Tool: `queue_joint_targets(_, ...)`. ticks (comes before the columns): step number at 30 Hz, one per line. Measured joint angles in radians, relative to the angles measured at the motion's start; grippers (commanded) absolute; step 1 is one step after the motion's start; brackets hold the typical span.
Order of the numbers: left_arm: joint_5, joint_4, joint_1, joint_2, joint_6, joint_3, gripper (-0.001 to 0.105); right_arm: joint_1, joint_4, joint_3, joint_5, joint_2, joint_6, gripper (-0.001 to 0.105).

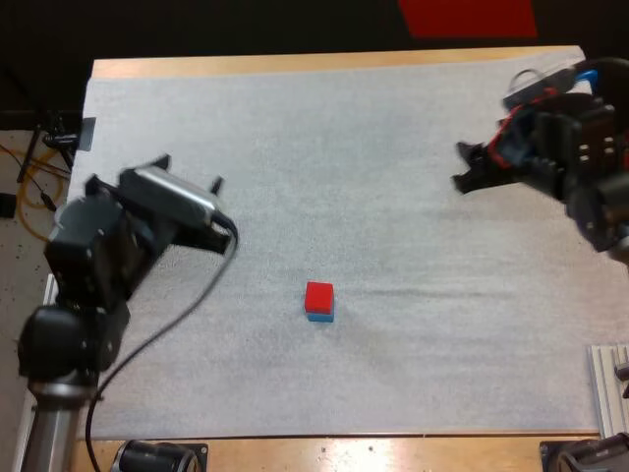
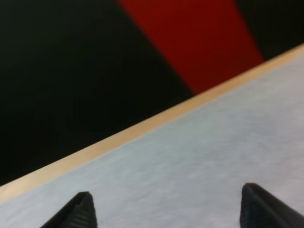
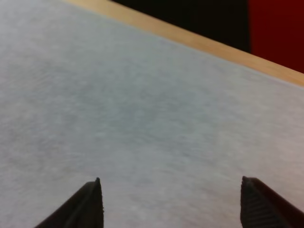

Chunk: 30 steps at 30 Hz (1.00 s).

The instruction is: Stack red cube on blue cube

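The red cube (image 1: 318, 296) rests squarely on top of the blue cube (image 1: 320, 317), near the middle of the white mat (image 1: 393, 118); just a thin blue edge peeks out below the red one. My left gripper (image 1: 192, 169) is raised over the mat's left side, well away from the stack, and in the left wrist view its fingertips (image 2: 78, 211) stand wide apart over bare mat near the table's far edge. My right gripper (image 1: 469, 167) hovers at the right side, far from the cubes, its fingertips (image 3: 88, 204) also spread with nothing between them.
The table's wooden far edge (image 1: 334, 63) borders the mat, with dark space beyond it. A metal rail (image 1: 609, 388) sits at the near right corner. Bare mat surrounds the stack on every side.
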Motion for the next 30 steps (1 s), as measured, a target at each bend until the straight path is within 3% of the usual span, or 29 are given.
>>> queue_joint_targets(5,0.063,-0.001,0.153,0.011,-0.006,-0.012,0.063,-0.127,0.000,0.000,0.000,-0.032,0.000,0.060)
queue_joint_targets(9,0.067,0.007,0.205,-0.016,-0.008,-0.013,0.063,-0.216,0.000,0.003,-0.002,-0.070,0.000,0.060)
queue_joint_targets(17,0.075,0.034,0.207,-0.091,-0.030,-0.013,0.063,-0.378,0.000,0.073,-0.024,-0.237,0.000,0.060)
queue_joint_targets(30,0.071,0.117,0.086,-0.348,-0.033,-0.013,0.063,-0.382,0.011,0.292,-0.073,-0.633,0.002,0.060)
